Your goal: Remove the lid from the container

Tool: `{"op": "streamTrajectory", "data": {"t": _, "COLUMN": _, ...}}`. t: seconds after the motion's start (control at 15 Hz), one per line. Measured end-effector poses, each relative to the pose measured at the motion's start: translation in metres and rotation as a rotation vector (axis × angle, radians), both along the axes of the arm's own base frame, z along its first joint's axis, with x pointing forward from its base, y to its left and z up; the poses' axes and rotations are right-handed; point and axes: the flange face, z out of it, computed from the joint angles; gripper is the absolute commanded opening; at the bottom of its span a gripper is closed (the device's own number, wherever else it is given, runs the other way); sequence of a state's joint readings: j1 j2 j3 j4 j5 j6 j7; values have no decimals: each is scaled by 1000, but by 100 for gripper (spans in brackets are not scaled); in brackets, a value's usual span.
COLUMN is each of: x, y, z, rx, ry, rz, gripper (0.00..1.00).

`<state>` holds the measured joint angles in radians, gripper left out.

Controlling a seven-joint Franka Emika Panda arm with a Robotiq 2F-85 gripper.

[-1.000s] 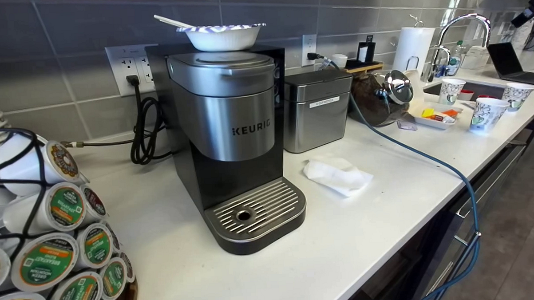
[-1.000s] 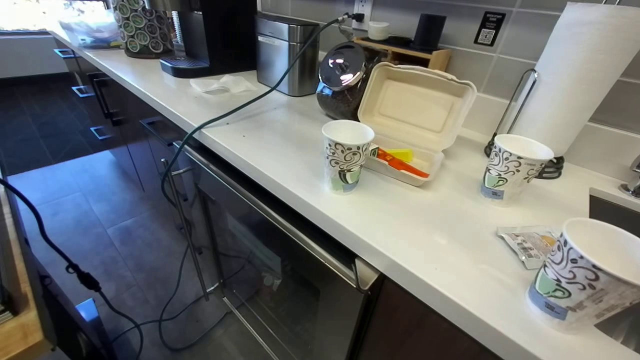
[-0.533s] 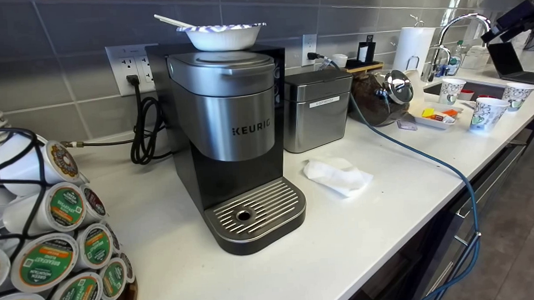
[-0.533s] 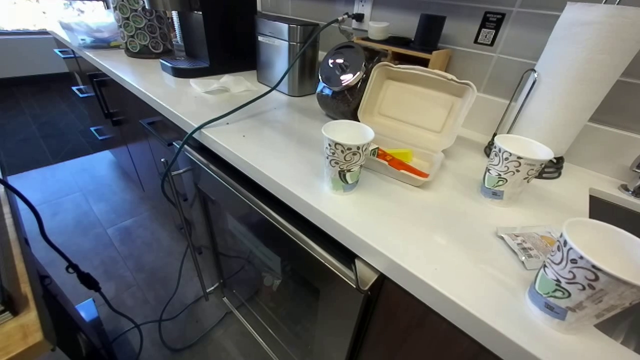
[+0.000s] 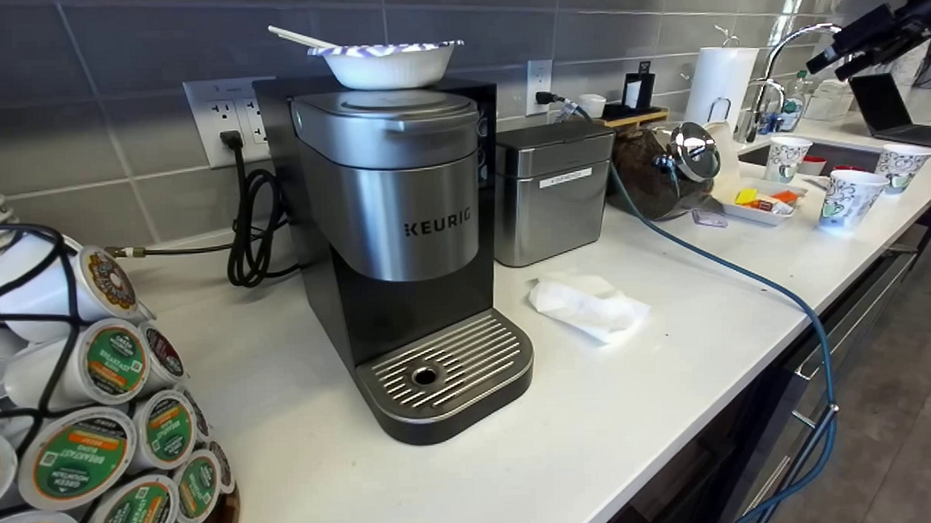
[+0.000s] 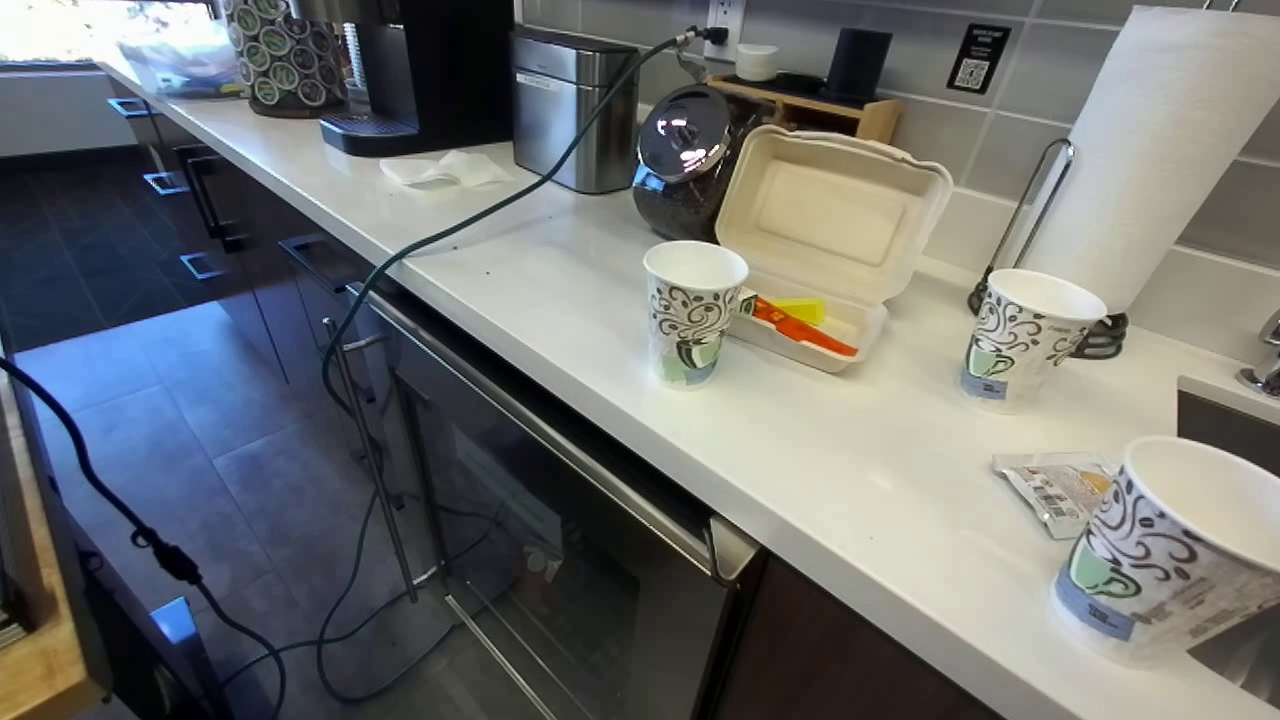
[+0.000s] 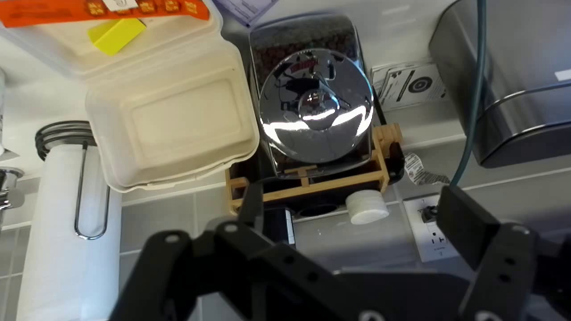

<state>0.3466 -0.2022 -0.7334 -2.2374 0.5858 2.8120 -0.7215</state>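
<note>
A glass jar point(image 5: 640, 174) with dark contents and a shiny round metal lid point(image 5: 695, 151) stands on the counter against the wall. The lid is on the jar in both exterior views point(image 6: 685, 132), with its face slanted. In the wrist view the lid point(image 7: 316, 107) shows face-on with its round knob, above the gripper's fingers. My gripper point(image 7: 359, 210) is open and empty, its two fingers wide apart. In an exterior view the gripper point(image 5: 829, 68) hangs in the air at the upper right, above the sink side and apart from the jar. The gripper does not show in the exterior view with the cups up front.
An open takeout box point(image 6: 840, 210) sits right beside the jar, a metal canister point(image 6: 575, 110) on its other side. A wooden rack point(image 7: 312, 189) stands behind. A cable point(image 6: 500, 205) crosses the counter. Paper cups point(image 6: 692, 310), a paper towel roll point(image 6: 1150, 150) and a coffee maker point(image 5: 402, 217) stand around.
In an exterior view the arm and gripper have come in from the upper right corner, moving left and down. The jar, lid and other things have not moved.
</note>
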Motion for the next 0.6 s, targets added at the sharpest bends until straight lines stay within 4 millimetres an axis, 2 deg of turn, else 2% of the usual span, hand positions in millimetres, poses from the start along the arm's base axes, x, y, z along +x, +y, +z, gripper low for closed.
{"op": "streamTrajectory", "data": {"t": 0.27, "x": 34, "y": -10, "z": -8, "rx": 115, "ry": -5, "rz": 51, "gripper": 100}}
{"op": "streamTrajectory", "data": {"t": 0.4, "x": 53, "y": -7, "z": -22, "rx": 192, "ry": 38, "rz": 101, "gripper": 100}}
{"op": "streamTrajectory", "data": {"t": 0.6, "x": 77, "y": -13, "z": -55, "rx": 238, "ry": 107, "rz": 98, "gripper": 100}}
